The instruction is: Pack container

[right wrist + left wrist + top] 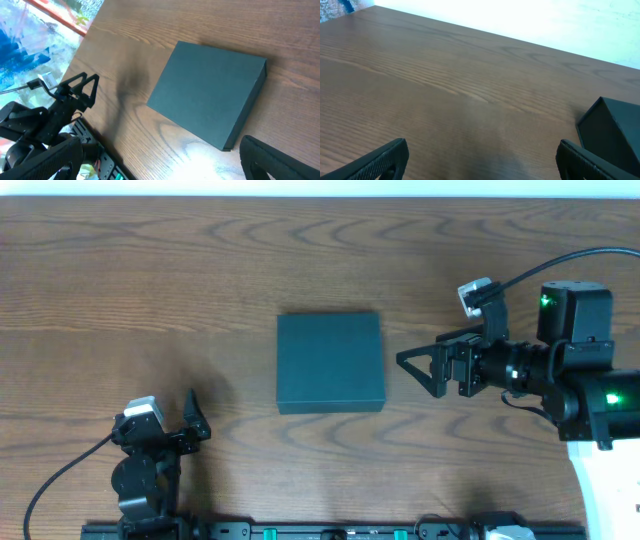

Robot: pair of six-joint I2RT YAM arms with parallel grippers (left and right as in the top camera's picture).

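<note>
- One dark teal matte rectangular box (330, 363), lid shut flat, lies at the centre of the brown wooden table (120, 270).
- Two grippers flank it: the left gripper (193, 420) at seven o'clock and the right gripper (420, 370) at three o'clock.
- Both are spread wide, holding nothing.

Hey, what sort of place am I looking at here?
Probably a robotics lab workstation rather than a home or shop. A wood-grain table holds one closed dark teal container, flanked by a robot's open left hand and right hand, cables trailing.
</note>
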